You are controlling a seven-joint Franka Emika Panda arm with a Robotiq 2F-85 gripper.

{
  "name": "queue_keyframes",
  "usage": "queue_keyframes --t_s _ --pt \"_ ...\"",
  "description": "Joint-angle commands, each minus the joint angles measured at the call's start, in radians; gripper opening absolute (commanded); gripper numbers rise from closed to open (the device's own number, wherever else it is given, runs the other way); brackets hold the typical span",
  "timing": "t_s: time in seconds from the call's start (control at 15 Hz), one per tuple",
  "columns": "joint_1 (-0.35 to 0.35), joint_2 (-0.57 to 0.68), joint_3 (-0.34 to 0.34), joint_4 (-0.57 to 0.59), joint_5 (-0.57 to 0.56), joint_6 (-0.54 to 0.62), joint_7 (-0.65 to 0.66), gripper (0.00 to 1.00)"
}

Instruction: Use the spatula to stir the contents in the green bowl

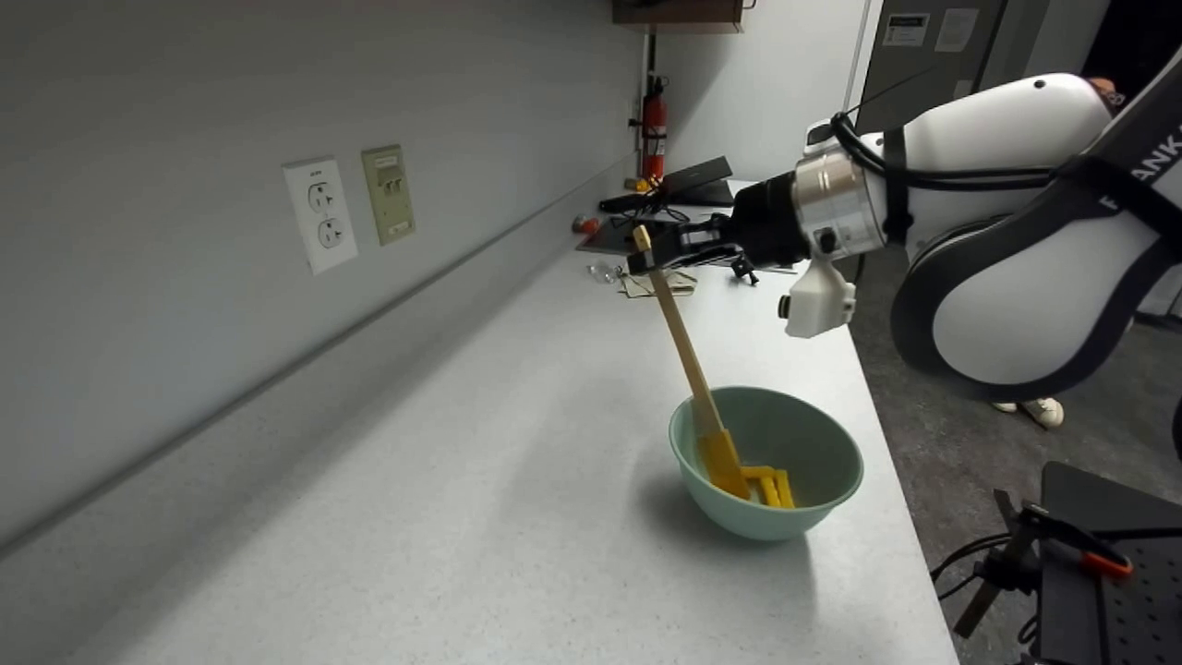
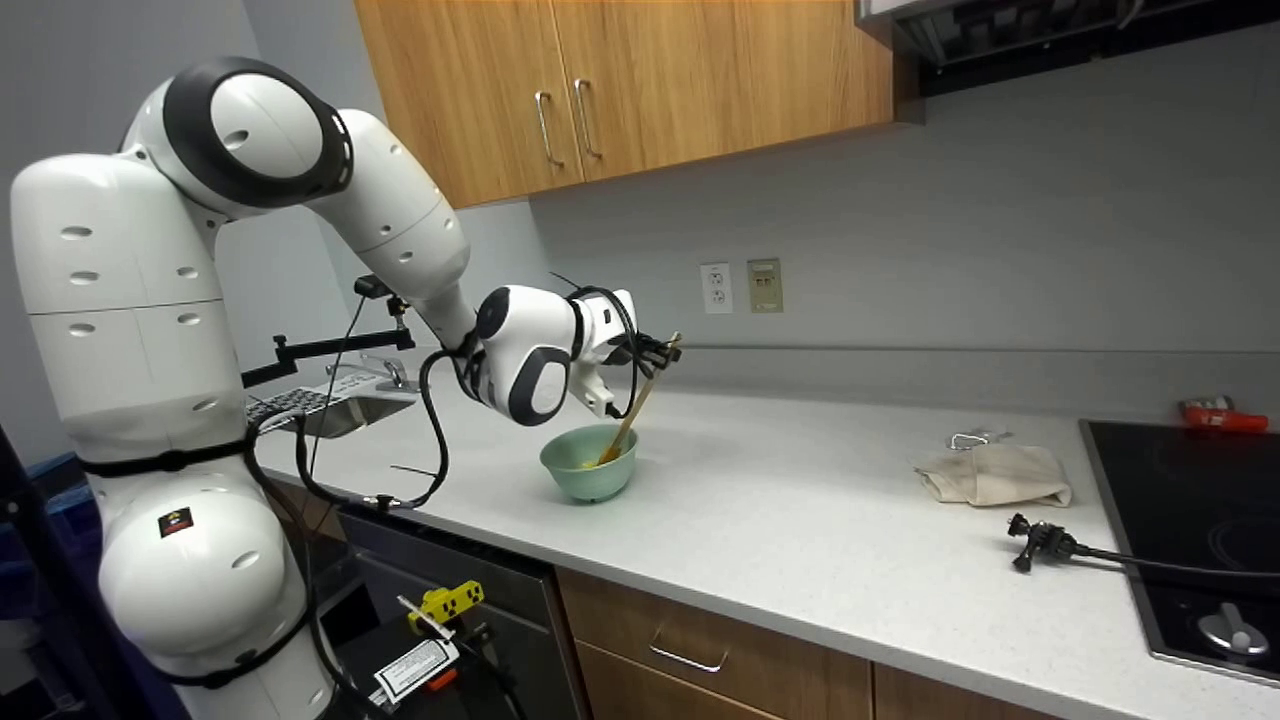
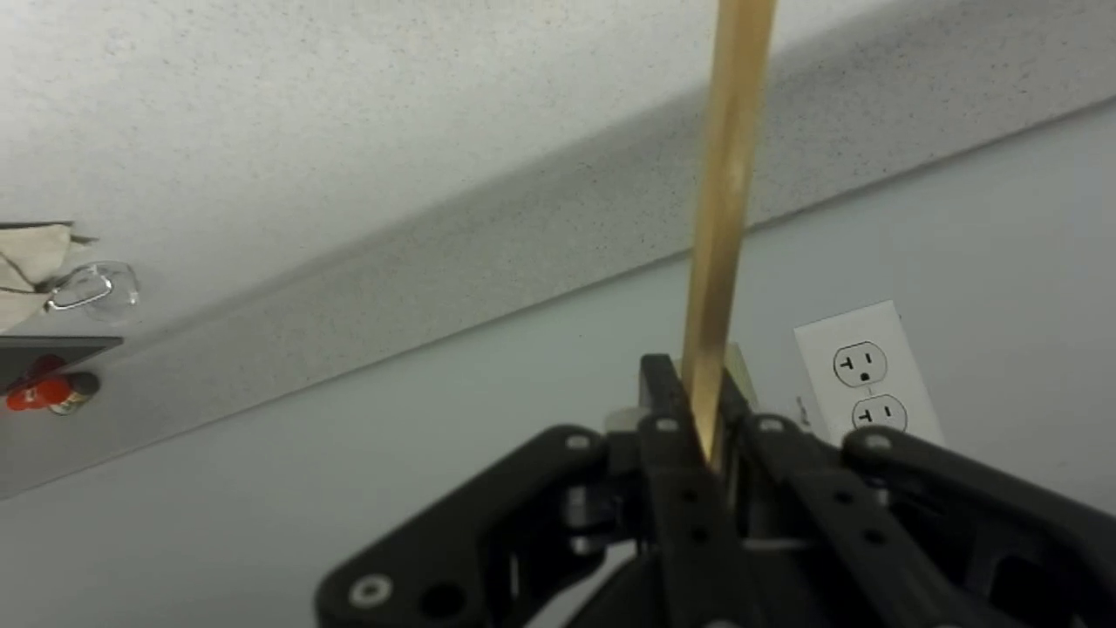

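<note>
My gripper point(image 1: 644, 256) is shut on the upper part of the spatula point(image 1: 685, 349), well above the counter. The spatula leans down into the green bowl point(image 1: 759, 528), its yellow blade point(image 1: 722, 465) low against the inner wall. Beside that blade lie the contents point(image 1: 782, 488), several yellow pieces on the bowl's floor. An exterior view shows the same tilted spatula point(image 2: 634, 412) inside the green bowl point(image 2: 592, 486). In the wrist view the pale wooden handle runs up from between the fingers point(image 3: 660, 384); the bowl and the contents are out of that view.
The wall with outlets point(image 2: 716, 288) rises behind the counter point(image 2: 780, 500). A folded cloth point(image 2: 995, 474), a black clamp with a flexible stem point(image 2: 1045, 540) and the cooktop point(image 2: 1210, 530) lie farther along. Wooden cabinets point(image 2: 640, 90) hang above; a sink point(image 2: 350, 412) is behind the arm.
</note>
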Motion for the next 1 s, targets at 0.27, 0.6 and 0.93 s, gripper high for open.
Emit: queue_keyframes --t_s 0.27,0.6,0.93 --pt "0.016 0.008 0.01 0.001 -0.01 0.09 0.023 0.02" --pt "0.005 0.008 -0.005 -0.02 -0.121 0.164 -0.065 0.02" --pt "-0.006 -0.015 -0.027 -0.039 -0.203 0.096 -0.168 0.02"
